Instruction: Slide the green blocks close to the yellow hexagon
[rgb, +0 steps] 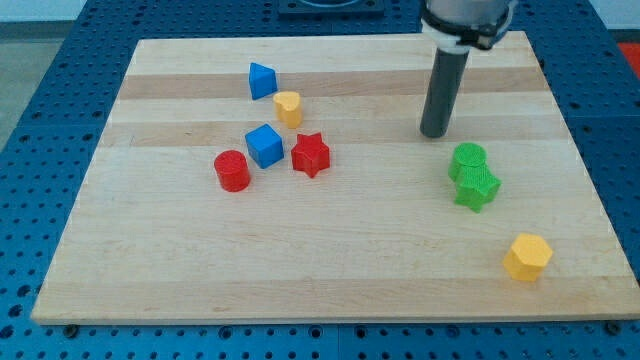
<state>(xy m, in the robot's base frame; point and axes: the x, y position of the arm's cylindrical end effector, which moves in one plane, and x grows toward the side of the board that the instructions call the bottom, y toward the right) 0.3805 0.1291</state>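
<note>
A green cylinder (467, 160) and a green star (477, 187) sit touching each other at the board's right side. The yellow hexagon (527, 257) lies at the lower right, a short way below and right of the green star. My tip (434, 133) rests on the board just up and left of the green cylinder, a small gap apart from it.
At centre-left lie a blue triangular block (262, 80), a yellow heart-like block (288, 107), a blue cube (265, 145), a red star (311, 154) and a red cylinder (232, 170). The wooden board (150, 260) sits on a blue perforated table.
</note>
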